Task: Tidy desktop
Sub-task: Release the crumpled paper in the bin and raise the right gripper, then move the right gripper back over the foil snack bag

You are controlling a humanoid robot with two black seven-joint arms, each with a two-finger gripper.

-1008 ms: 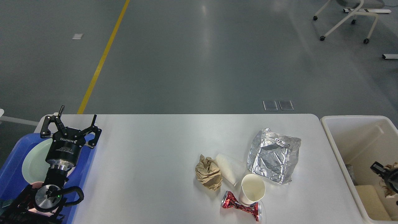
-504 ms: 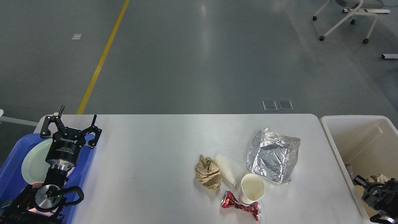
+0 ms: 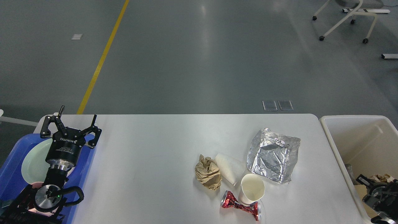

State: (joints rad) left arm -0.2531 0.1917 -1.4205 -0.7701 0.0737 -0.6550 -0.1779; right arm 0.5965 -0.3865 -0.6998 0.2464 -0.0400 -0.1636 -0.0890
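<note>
The white desktop carries a cluster of litter right of centre: a crumpled brown paper ball, a white paper cone lying on its side, a creased foil sheet, an upright white paper cup and a crushed red can. My left gripper hangs open and empty above the far-left end, over the tray's far edge. My right gripper sits low inside the bin at the bottom right, dark and small. A scrap of brown paper lies right beside it.
A blue tray with a pale green plate fills the left end, partly under my left arm. A cream plastic bin stands against the table's right edge. A wheeled chair base stands on the grey floor beyond.
My right gripper has dropped lower and leftward inside the bin, with the brown paper. The left arm and the litter on the table have not moved.
</note>
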